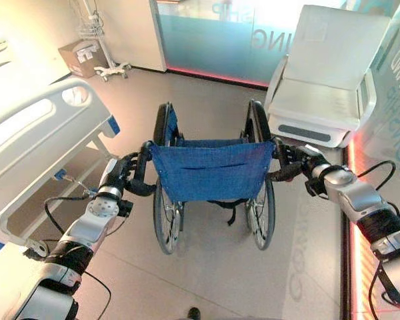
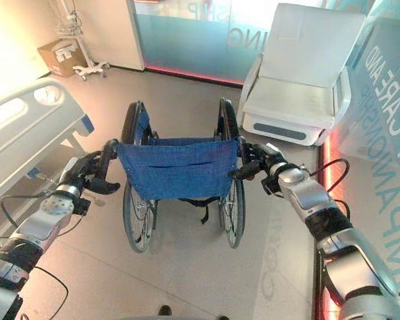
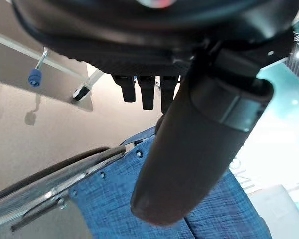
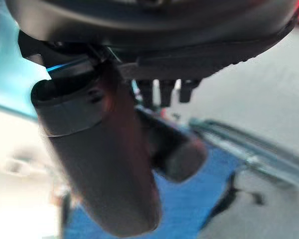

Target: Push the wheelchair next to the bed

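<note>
The pale floor [image 1: 207, 280] carries a blue wheelchair [image 1: 210, 170] on its wheels, a bed [image 1: 33, 143] to the left, a white reclining chair [image 1: 323, 100] beyond, and a cardboard box [image 1: 80, 57] by the far wall.

Bright glare upper left; right wrist view blurred.

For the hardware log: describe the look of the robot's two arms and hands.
Both arms are silver-grey, jointed shells with black bands between segments. The left hand and right hand are dark, with fingers and a thumb. Each wrist carries a rounded metallic joint; black cables run by the forearms.
</note>
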Available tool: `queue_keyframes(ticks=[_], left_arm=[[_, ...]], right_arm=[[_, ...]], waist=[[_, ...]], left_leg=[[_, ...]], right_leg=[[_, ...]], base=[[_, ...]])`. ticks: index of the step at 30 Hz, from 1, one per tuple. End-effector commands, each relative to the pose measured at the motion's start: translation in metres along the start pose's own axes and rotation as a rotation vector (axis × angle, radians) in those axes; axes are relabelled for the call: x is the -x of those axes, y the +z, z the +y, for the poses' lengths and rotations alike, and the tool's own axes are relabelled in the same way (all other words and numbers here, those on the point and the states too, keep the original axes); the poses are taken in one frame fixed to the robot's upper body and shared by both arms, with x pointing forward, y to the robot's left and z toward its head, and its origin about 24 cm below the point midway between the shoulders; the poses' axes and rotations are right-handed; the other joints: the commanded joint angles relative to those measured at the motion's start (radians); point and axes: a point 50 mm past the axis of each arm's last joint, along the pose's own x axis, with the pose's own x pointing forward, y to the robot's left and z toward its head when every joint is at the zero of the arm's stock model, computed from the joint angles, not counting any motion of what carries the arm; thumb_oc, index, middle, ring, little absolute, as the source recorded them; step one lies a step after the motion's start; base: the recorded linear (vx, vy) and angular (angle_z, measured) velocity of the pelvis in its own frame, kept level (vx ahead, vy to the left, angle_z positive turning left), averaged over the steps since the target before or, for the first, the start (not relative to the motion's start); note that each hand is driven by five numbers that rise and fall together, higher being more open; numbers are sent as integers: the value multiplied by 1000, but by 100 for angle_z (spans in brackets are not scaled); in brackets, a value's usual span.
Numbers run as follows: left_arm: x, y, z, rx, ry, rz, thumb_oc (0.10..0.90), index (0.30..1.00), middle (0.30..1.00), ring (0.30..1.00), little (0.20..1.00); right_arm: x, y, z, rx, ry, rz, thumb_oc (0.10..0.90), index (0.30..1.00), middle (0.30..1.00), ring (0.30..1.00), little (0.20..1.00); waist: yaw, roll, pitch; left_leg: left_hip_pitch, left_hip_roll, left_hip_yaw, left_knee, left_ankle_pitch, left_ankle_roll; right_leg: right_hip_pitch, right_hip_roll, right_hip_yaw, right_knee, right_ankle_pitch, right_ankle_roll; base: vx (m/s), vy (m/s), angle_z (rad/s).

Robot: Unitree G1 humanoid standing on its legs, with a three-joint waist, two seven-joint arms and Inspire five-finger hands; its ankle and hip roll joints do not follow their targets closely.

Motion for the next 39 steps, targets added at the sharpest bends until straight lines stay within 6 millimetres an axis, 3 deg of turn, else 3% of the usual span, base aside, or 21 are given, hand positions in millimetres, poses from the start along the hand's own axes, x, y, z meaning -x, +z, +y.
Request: queue_keyframes(ticks=[1, 10, 18, 23, 30, 39], left_arm=[[-12, 93, 66, 0, 204, -247, 800, 900, 900, 900, 900], [-19, 147, 62, -61, 103, -247, 800, 900, 900, 900, 900], [-25, 166, 66, -74, 79, -153, 800, 900, 900, 900, 900], [-26, 179, 67, -76, 76, -119, 800, 900, 900, 900, 900], [-29, 177, 70, -241, 91, 2, 800, 900, 900, 900, 900], [-36, 148, 70, -347, 107, 185, 800, 900, 900, 900, 900]], right_arm=[[9, 38, -47, 122, -164, -30, 800, 900, 900, 900, 900], [1, 64, -49, 42, -185, 29, 800, 900, 900, 900, 900], [1, 80, -57, 115, -190, 145, 800, 900, 900, 900, 900], [-3, 74, -53, 138, -151, 230, 800, 900, 900, 900, 900], [-11, 63, -44, 139, -126, 274, 800, 900, 900, 900, 900], [-16, 64, -31, 138, -109, 285, 800, 900, 900, 900, 900]], waist=[[-3, -27, -74], [7, -18, -78], [9, -15, -90], [11, -13, -97], [16, -9, -97], [9, -12, -96]], left_leg=[[27, -71, 55, 3, -73, -4], [21, -75, 43, 3, -74, -2], [14, -83, 38, 3, -72, 1], [13, -89, 35, 3, -71, 4], [14, -92, 33, 3, -74, 9], [11, -94, 27, 3, -74, 8]], right_leg=[[-2, 7, 35, 21, -14, 8], [-1, 10, 32, 17, -16, 6], [-8, 12, 34, 17, -16, 8], [-10, 13, 39, 20, -18, 7], [-10, 13, 37, 21, -20, 7], [-17, 21, 49, 19, -18, 4]], base=[[0, 0, 0], [-5, -1, 3], [-6, 1, 4], [0, 0, 0], [0, 0, 0], [0, 0, 0]])
